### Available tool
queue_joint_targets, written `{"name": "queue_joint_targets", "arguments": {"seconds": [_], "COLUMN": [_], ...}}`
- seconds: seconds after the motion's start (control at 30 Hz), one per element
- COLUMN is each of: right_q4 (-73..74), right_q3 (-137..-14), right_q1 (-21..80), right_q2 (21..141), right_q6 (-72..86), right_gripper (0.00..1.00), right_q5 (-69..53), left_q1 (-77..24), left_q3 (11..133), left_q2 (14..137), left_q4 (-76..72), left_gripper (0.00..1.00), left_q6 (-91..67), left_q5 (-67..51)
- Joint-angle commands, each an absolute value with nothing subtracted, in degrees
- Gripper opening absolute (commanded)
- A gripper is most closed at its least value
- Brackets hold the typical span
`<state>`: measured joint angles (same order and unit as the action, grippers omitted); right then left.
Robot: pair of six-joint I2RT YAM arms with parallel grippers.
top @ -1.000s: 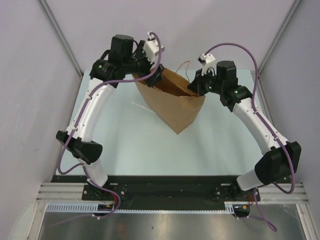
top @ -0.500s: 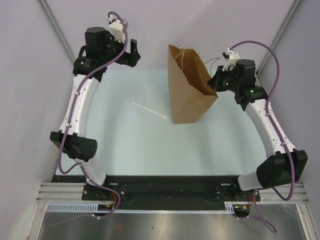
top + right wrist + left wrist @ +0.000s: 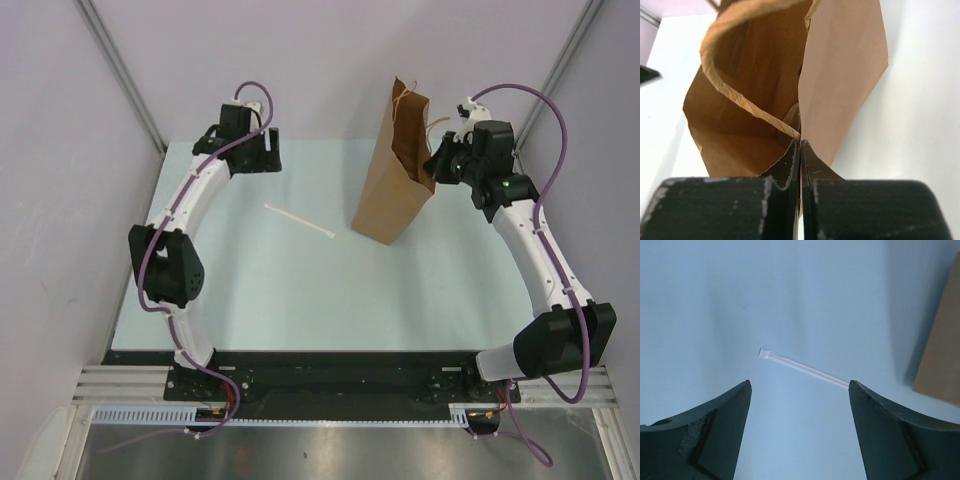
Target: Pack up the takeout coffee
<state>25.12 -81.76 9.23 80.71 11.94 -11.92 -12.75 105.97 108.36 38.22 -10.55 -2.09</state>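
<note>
Now right tool [image 3: 800,146], arm [image 3: 535,250] outstretched, pinches bag [image 3: 845,65].

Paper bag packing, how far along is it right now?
Done: the paper bag stands upright, and no cup shows on the table, though the bag's inside is too dim to confirm it holds one. In hand: the right jaws are shut on the bag's rim; the left jaws are open, pointed toward the white straw. Left: probably the straw.
</note>
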Motion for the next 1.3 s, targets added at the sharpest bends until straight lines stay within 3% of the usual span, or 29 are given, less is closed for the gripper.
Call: {"name": "queue_joint_targets", "arguments": {"seconds": [0.0,0.4,1.17,1.27], "right_q4": [25.75,23.82,21.97,21.71], "right_q3": [-81.74,-82.27,-82.27,-82.27], "right_q1": [9.23,9.23,10.9,10.99], "right_q2": [78.84,80.5,81.83,81.91], "right_q6": [16.08,21.18,19.16,18.72], "right_gripper": [0.0,0.0,0.0,0.0], "right_q5": [-10.72,-9.93,-16.7,-17.84], "left_q1": [-14.41,-17.58,-20.3,-20.3], "left_q3": [102.84,98.44,97.38,96.77], "left_q2": [108.02,114.87,127.0,127.53], "left_q4": [35.07,32.61,31.29,32.08], "left_gripper": [0.83,0.76,0.79,0.74], "left_q6": [-15.38,-18.28,-22.85,-23.47], "left_q5": [3.34,7.29,10.64,10.37]}}
